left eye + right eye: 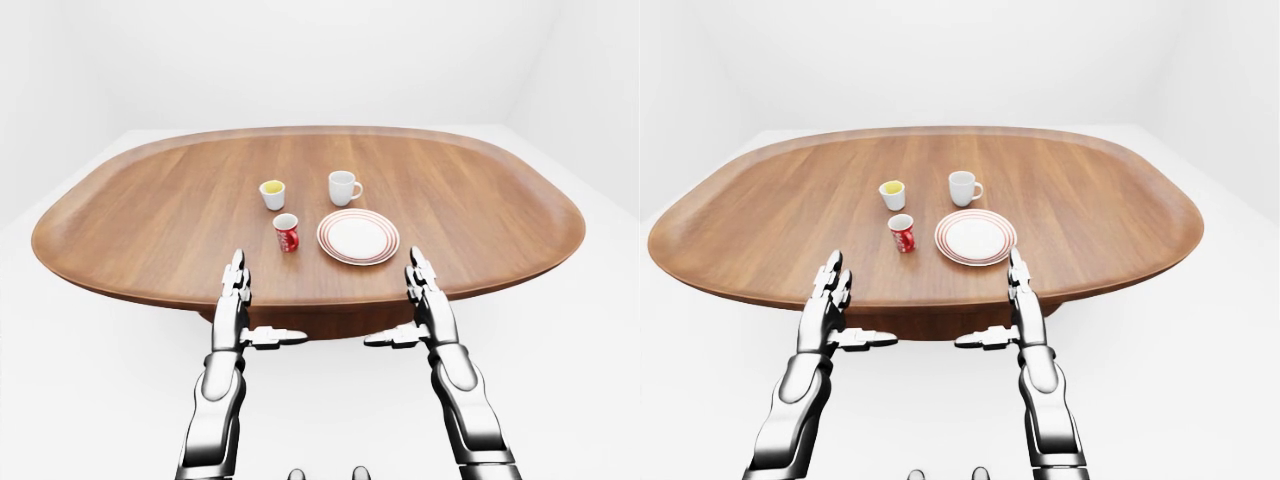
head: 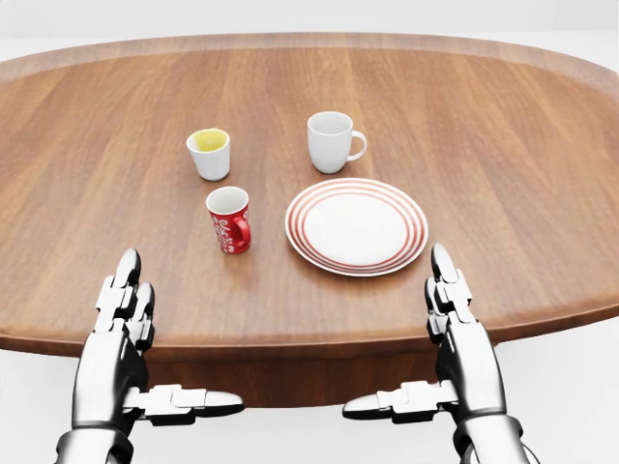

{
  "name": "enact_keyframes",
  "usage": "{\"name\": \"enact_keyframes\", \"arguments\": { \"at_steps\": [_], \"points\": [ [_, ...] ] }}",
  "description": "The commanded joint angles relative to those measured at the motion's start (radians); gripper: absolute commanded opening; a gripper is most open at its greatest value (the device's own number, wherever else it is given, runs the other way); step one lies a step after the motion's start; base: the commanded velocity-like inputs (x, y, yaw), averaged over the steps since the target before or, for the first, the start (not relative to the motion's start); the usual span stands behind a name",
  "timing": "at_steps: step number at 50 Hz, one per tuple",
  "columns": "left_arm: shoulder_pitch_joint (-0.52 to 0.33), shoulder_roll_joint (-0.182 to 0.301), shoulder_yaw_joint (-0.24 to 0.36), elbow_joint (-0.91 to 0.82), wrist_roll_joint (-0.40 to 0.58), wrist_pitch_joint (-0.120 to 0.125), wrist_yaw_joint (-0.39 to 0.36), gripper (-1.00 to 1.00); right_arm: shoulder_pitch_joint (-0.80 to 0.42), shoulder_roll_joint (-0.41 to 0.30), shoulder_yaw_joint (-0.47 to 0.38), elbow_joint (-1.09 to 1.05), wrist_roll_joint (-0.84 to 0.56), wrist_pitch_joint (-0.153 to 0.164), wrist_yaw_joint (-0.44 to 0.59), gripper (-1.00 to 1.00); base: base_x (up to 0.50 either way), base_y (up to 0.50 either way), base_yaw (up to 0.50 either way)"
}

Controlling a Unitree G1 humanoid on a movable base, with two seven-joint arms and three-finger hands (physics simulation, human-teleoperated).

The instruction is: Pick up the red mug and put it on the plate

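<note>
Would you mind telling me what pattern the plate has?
The plate is white with concentric red rings around its rim, clearest in the head view.

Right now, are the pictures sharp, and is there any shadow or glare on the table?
Head view: sharp, evenly lit; the red mug, the plate and the table show only faint soft shadows, no glare. Left-eye and right-eye views: equally sharp, but wide, so the things look small and the table's oval rim bulges; both open hands, left hand and right hand, stay crisp.

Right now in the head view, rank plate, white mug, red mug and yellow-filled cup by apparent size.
1. plate, clearly largest
2. white mug
3. red mug
4. yellow-filled cup
</note>
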Motion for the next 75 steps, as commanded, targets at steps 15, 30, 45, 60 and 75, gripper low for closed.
{"name": "enact_keyframes", "arguments": {
  "at_steps": [15, 30, 45, 60, 75],
  "points": [
    [0.002, 0.001, 0.0, -0.006, 0.003, 0.003, -0.001, 1.0, 0.001, 0.001, 0.003, 0.003, -0.002, -0.003, 0.002, 1.0, 0.0, 0.23, 0.0],
    [-0.001, 0.001, 0.001, 0.003, 0.006, -0.004, 0.002, 1.0, -0.003, 0.0, -0.009, 0.004, 0.012, -0.003, -0.013, 1.0, 0.0, 0.13, 0.0],
    [-0.046, 0.009, 0.018, 0.049, 0.005, -0.003, 0.011, 1.0, -0.024, -0.001, -0.019, 0.036, 0.031, -0.01, -0.015, 1.0, 0.0, 0.0, 0.0],
    [-0.228, 0.029, 0.022, -0.064, 0.052, 0.047, -0.002, 1.0, -0.193, -0.04, -0.058, -0.112, 0.041, 0.083, -0.016, 1.0, 0.0, 0.0, 0.0],
    [-0.481, 0.095, 0.07, 0.132, 0.024, 0.047, 0.022, 1.0, -0.377, -0.097, -0.083, -0.121, 0.072, 0.083, 0.037, 1.0, 0.0, 0.0, 0.0]
  ]
}}
